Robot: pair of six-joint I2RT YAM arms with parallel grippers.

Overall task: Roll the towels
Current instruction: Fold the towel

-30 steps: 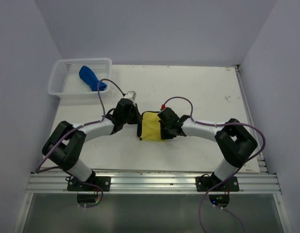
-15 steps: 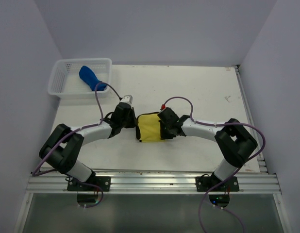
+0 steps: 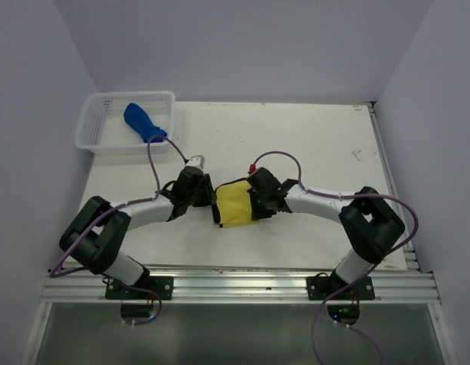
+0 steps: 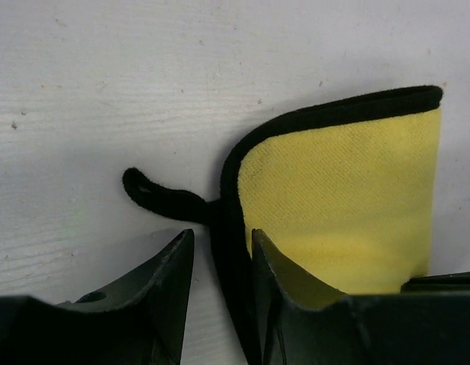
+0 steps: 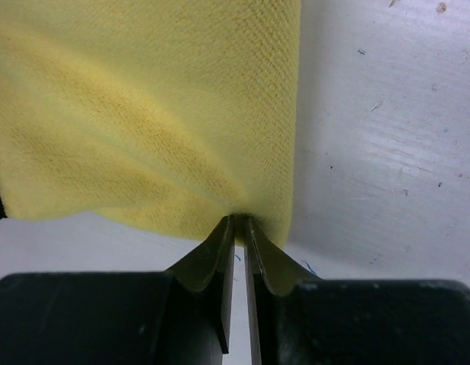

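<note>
Top external view takes in the whole counter (image 3: 311,144): the yellow towel (image 3: 235,204) lies folded at mid frame, between the left pincer (image 3: 211,204) and the right pincer (image 3: 252,203), which meet it from its left and right sides. Its slightly longer side runs up and down the frame, tilted a little. Only this view shows the blue towel (image 3: 142,122), a bunched roll lying in the white mesh basket (image 3: 90,131) at upper left, its long axis slanting from upper left to lower right and its lower end at the basket's near rim. Left wrist view adds what the overhead hides: the left pincer's fingers stand apart, released, with the towel's black edging (image 4: 229,220) running down between them and a thin black loop (image 4: 155,194) sticking out to the left on the bare counter. Right wrist view shows the right pincer clenched on the yellow towel's near edge, the cloth puckering into creases at the tips
</note>
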